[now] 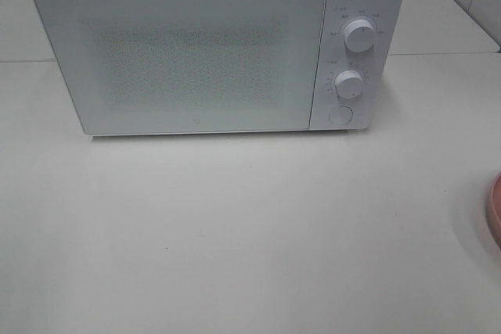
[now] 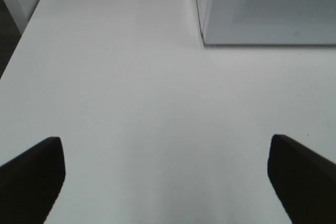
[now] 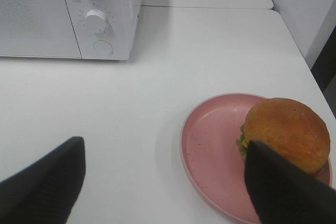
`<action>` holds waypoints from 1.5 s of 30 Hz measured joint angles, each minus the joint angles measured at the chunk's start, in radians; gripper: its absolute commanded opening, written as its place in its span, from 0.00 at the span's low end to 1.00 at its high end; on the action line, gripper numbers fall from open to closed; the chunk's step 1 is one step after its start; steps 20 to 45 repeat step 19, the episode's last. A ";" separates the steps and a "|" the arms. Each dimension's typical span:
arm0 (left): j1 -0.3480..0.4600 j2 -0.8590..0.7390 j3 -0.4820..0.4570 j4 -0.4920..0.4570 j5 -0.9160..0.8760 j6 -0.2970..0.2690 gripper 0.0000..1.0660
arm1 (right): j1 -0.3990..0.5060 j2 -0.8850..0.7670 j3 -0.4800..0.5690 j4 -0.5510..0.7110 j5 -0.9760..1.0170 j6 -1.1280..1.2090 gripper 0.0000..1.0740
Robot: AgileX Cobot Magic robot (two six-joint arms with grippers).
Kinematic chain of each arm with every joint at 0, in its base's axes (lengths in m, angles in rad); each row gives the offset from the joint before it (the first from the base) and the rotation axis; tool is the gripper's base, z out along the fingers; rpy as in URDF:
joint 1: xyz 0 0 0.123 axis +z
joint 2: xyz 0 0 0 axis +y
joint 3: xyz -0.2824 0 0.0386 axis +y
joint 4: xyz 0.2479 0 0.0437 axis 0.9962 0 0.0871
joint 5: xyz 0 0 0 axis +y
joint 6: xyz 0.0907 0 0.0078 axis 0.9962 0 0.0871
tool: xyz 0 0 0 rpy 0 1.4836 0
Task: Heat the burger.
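Burger (image 3: 286,132) with golden domed bun sits off-centre on a pink round plate (image 3: 210,145) at the bench's right edge; both jaws spread, empty. Microwave door (image 1: 184,52) shut: lifting early risks tipping plate.

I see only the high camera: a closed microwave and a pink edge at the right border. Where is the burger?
Observer: The burger sits on a pink plate, toward one side of it, not in the middle.
Operator: Is the right tool holding it?
Observer: No. The right tool is open, and nothing is between its fingers.
Operator: And the left tool?
Observer: The left tool is open too, above bare white table beside the microwave.
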 measured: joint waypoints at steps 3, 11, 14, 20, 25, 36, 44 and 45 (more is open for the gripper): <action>0.000 -0.051 0.000 -0.028 0.003 0.010 0.92 | 0.000 0.000 0.000 0.000 0.000 0.000 0.70; 0.000 -0.052 0.000 -0.042 0.003 0.011 0.92 | 0.000 0.000 0.000 0.000 0.000 0.000 0.70; 0.000 -0.052 0.000 -0.042 0.003 0.011 0.92 | 0.000 0.000 0.000 0.000 0.000 0.000 0.70; 0.000 -0.052 0.000 -0.042 0.003 0.014 0.92 | 0.000 0.000 0.000 0.000 0.000 0.000 0.70; 0.000 -0.052 0.000 -0.042 0.003 0.014 0.92 | 0.000 0.000 0.000 0.000 0.000 0.000 0.70; 0.000 -0.052 0.000 -0.042 0.003 0.014 0.92 | 0.000 0.000 0.000 0.000 0.000 0.000 0.70; 0.000 -0.052 0.000 -0.042 0.003 0.014 0.92 | 0.000 0.000 0.000 0.000 0.000 0.000 0.70; 0.000 -0.052 0.000 -0.042 0.003 0.014 0.92 | 0.000 0.000 0.000 0.000 0.000 0.000 0.70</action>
